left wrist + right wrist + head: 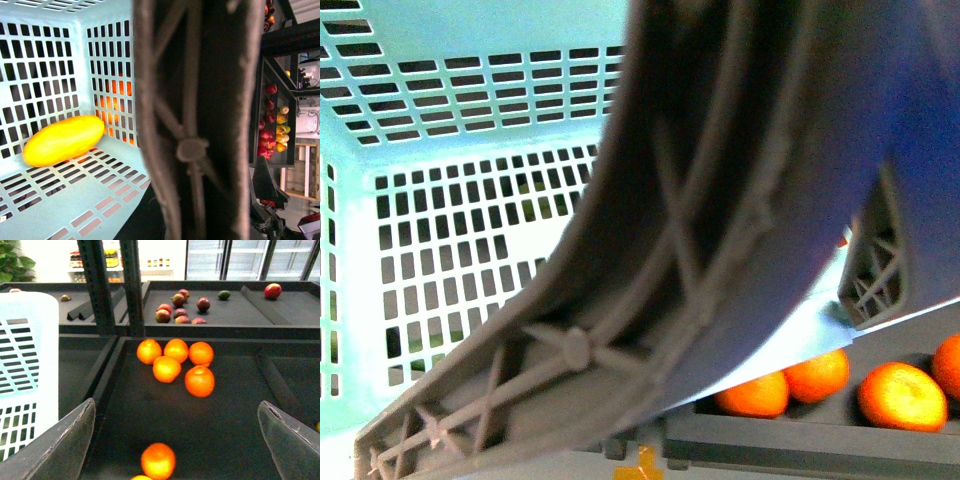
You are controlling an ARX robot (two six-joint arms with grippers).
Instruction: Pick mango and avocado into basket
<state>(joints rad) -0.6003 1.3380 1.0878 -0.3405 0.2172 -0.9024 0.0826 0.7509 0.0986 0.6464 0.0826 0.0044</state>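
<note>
Front view: basket [440, 200] close up, grey ribbed handle [700, 250] slanting across it.

Left wrist view: mango [64, 140] lying on basket floor against slotted wall, beyond the handle. Left pincer out of sight.

Right wrist view: right pincer [176, 405] spread wide, empty. Oranges [172, 365] ahead, between its fingers [55, 450]. Basket corner beside one finger. Avocado [224, 295] far ahead on rear tray [280, 315].

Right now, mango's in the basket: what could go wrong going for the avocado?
The basket handle blocks most of the front view; no avocado shows there.
The right gripper, open, hangs over oranges; the likely avocado lies in a farther tray, beyond a raised wall, near dark red fruit: a wrong pick or a bump is possible.
</note>
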